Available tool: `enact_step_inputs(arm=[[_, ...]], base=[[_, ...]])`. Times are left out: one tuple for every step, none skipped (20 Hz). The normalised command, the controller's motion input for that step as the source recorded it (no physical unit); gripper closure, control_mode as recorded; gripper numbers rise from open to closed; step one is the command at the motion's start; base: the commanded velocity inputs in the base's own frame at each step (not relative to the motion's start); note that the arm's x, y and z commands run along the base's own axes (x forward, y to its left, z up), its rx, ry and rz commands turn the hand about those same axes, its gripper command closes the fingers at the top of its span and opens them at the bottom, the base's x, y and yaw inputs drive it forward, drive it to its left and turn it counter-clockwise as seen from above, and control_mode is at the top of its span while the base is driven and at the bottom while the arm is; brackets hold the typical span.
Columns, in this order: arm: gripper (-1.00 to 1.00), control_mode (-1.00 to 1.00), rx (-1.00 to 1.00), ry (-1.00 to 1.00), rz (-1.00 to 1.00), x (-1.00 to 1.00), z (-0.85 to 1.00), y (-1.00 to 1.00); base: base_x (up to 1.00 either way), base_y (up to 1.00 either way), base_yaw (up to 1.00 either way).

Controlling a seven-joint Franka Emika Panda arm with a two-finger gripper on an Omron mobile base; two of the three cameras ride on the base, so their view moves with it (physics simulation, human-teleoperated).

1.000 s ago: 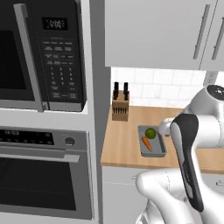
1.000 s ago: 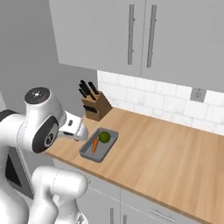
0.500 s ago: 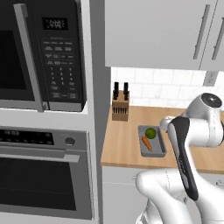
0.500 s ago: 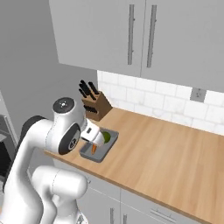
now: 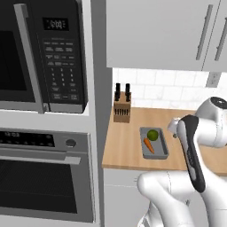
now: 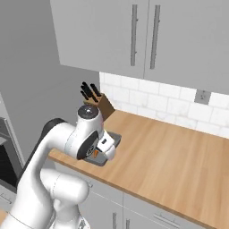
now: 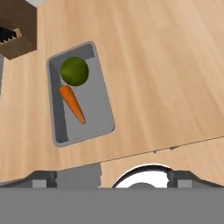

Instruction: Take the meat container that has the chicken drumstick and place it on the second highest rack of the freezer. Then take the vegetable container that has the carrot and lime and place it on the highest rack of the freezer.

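The vegetable container (image 7: pixel 101 101) is a shallow grey tray on the wooden counter, holding the green lime (image 7: pixel 74 71) and the orange carrot (image 7: pixel 72 104). It also shows left of my arm as the vegetable container (image 5: pixel 162 148), with the lime (image 5: pixel 152 134) and carrot (image 5: pixel 149 145) inside. My gripper (image 7: pixel 111 179) hovers above the counter edge, a little to one side of the tray. It is open, with its fingertips (image 7: pixel 41 179) spread wide and nothing between them. My arm covers most of the tray (image 6: pixel 114 137). The meat container, chicken drumstick and freezer are out of view.
A wooden knife block (image 5: pixel 122 111) stands at the counter's back left, just beyond the tray; knife block (image 7: pixel 15 33), knife block (image 6: pixel 102 103). A microwave (image 5: pixel 44 57) and wall oven (image 5: pixel 44 177) rise left of the counter (image 5: pixel 128 153). Upper cabinets (image 6: pixel 147 36) hang overhead.
My arm has swung forward and down over the counter, bringing the hand beside the tray and covering it in the right base view. The tray, carrot and lime have not moved.
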Motion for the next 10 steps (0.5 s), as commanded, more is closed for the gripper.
enact_step_inputs(arm=[[-1.0,-1.0,0.51,0.06,-0.13,-0.06,-0.1,0.0],[-1.0,-1.0,0.59,0.07,-0.12,0.0,-0.15,0.0],[-1.0,-1.0,0.45,0.16,-0.15,0.0,-0.16,0.0],[-1.0,-1.0,0.34,0.17,-0.15,-0.04,-0.18,0.0],[-1.0,-1.0,0.18,0.1,-0.13,-0.1,-0.36,0.0],[-1.0,-1.0,0.0,0.09,-0.17,0.0,-0.69,0.1],[-1.0,-1.0,-0.02,0.08,-0.18,0.0,-0.74,0.27],[-1.0,-1.0,-0.03,0.09,-0.23,0.0,-0.76,0.0],[-1.0,-1.0,-0.01,0.09,-0.26,0.0,-0.64,0.0],[-1.0,-1.0,0.0,0.03,-0.23,0.0,-0.52,0.0]], base=[[0.0,0.0,0.0],[0.0,0.0,0.0],[0.0,0.0,0.0],[0.0,0.0,0.0],[0.0,0.0,0.0],[0.0,0.0,0.0],[0.0,0.0,0.0],[0.0,0.0,0.0],[0.0,0.0,0.0],[0.0,0.0,0.0]])
